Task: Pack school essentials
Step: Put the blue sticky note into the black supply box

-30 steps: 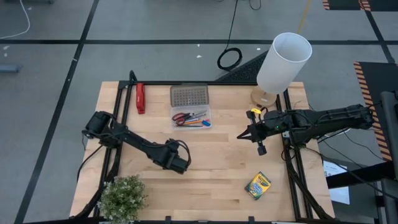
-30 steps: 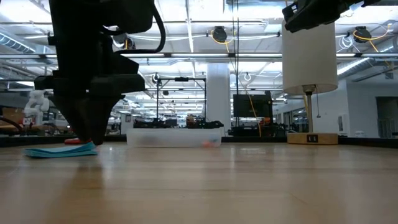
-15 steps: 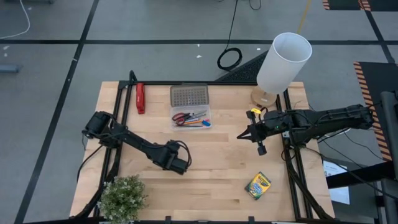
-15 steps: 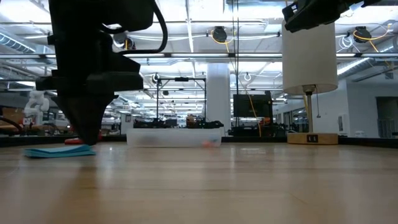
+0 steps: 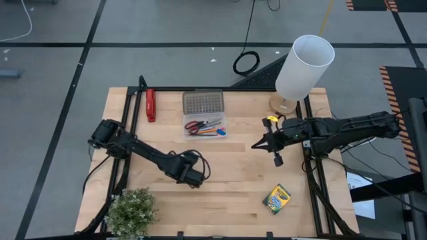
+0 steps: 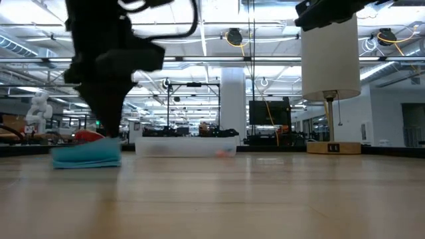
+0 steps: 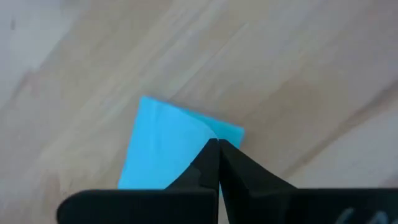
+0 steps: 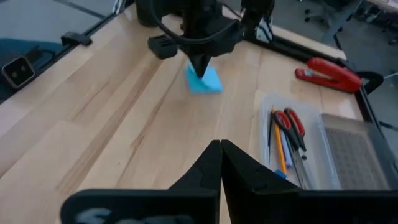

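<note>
Left gripper [image 7: 218, 144] first: sat low over the table [image 5: 233, 173], about mid-depth and left of centre, with fingers pinched tight onto the edge of the pad [image 7: 165, 146]. Couldn't see the pad from the high view at all, since it was buried under the gripper there. Got cut off along the near edge in the left wrist view too, behind the fingers. From the low view, showed up only as a blurry blue slab under the dark gripper. Couldn't tell whether it lay flat or hung tipped.

As for looks: bright blue, square-cornered, thin, with a slight curl right where the fingertips bit.

Right gripper [image 8: 221, 146]: hovered off the table near the lamp [image 5: 303, 63], fingers closed together on nothing, pointed across toward the pad.

Rest of the kit: lay in the clear tray [image 5: 205, 125] at the back, well apart from the pad. Made out red-handled scissors [image 8: 292, 127] and orange pencils [image 8: 278, 146] side by side in there. Couldn't sort out the smaller bits. Crayon box [image 5: 277, 198]: lay alone at the front right, tilted. Red stapler [image 5: 151, 105]: sat at the back left.
</note>
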`<act>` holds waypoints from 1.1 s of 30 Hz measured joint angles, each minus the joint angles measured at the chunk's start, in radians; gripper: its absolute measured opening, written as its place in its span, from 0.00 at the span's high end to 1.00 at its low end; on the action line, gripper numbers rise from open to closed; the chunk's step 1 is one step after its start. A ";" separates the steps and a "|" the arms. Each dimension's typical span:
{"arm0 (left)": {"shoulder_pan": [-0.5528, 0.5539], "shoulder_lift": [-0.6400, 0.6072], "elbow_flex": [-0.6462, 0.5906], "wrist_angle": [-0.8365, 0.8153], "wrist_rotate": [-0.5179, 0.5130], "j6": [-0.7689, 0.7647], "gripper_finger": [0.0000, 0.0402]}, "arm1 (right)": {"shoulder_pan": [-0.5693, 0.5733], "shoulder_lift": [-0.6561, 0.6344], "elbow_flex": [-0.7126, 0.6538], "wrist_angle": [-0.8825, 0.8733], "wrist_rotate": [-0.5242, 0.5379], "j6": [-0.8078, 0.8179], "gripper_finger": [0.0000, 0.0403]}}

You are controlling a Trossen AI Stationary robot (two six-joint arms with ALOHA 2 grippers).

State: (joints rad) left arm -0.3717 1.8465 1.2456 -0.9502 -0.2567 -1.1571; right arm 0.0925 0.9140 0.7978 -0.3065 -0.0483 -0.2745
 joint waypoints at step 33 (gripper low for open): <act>-0.018 -0.001 0.383 -0.145 -0.139 0.511 1.00 | 0.103 0.684 0.000 0.698 0.212 -0.498 0.54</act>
State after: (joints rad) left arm -0.3894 1.8454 1.6284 -1.0949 -0.3954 -0.6459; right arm 0.1952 1.5975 0.7979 0.3915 0.1641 -0.7726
